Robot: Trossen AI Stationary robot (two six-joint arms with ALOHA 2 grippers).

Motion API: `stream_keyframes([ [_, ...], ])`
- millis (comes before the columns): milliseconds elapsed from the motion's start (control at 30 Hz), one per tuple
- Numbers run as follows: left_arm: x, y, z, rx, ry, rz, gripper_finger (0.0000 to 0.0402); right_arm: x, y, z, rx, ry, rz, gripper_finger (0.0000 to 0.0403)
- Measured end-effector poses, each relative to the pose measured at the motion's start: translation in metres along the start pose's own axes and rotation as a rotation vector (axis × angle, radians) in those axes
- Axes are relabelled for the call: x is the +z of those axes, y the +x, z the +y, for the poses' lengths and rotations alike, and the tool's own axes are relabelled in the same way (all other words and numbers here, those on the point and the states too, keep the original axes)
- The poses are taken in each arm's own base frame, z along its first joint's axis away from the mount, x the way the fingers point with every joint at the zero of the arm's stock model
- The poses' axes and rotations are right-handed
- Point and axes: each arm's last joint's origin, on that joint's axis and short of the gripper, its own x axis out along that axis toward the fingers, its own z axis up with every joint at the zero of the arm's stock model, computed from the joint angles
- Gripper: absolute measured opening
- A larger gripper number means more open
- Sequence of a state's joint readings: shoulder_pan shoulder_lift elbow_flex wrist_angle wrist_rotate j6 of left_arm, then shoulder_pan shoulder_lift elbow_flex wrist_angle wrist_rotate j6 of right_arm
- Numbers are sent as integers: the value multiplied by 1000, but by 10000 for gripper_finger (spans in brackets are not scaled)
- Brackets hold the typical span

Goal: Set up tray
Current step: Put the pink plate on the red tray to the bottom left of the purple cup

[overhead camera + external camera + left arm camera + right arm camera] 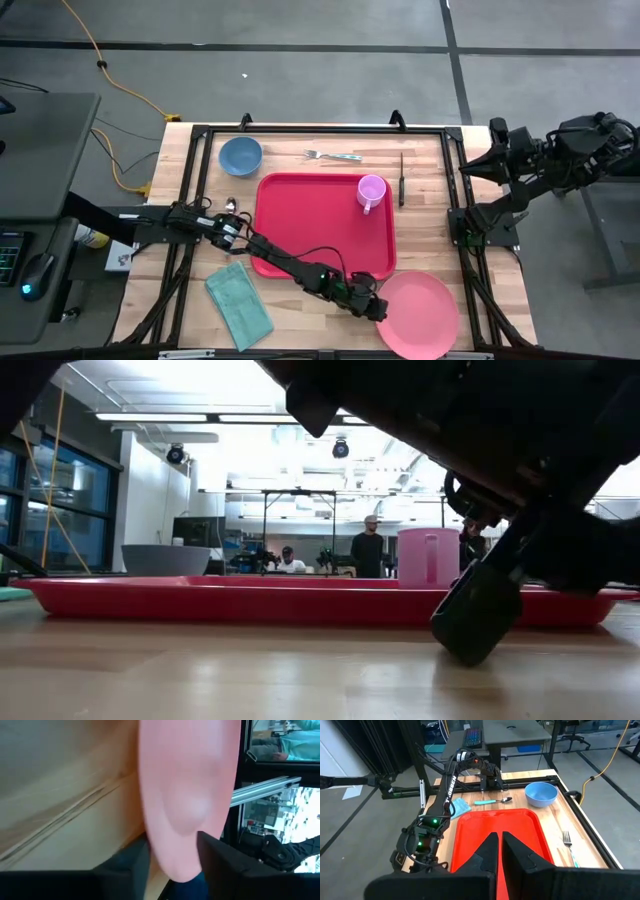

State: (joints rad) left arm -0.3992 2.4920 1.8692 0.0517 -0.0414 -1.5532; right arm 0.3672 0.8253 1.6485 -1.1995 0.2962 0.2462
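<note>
Wooden table [420,210], red tray [310,225], pink plate [420,315], blue bowl [240,155], teal cloth [240,305]

White lettering runs along the left arm [451,787] link, reading TROSSEN; no other legible text.

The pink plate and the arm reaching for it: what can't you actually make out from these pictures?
- Left gripper: high view too small to show contact; in the left wrist view its fingers flank the pink plate rim, grip unclear.
- Pink plate: missing from the low view, where the dark arm fills the right.
- Spoon: partly covered by the left arm in the high view.
- Red tray: near part hidden by the right gripper, right wrist view.
</note>
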Motion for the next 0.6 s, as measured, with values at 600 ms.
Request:
stream_keyframes([
  [600, 4, 0, -1, -7, 134, -35, 13, 0, -1, 0, 1, -8, -2, 0],
])
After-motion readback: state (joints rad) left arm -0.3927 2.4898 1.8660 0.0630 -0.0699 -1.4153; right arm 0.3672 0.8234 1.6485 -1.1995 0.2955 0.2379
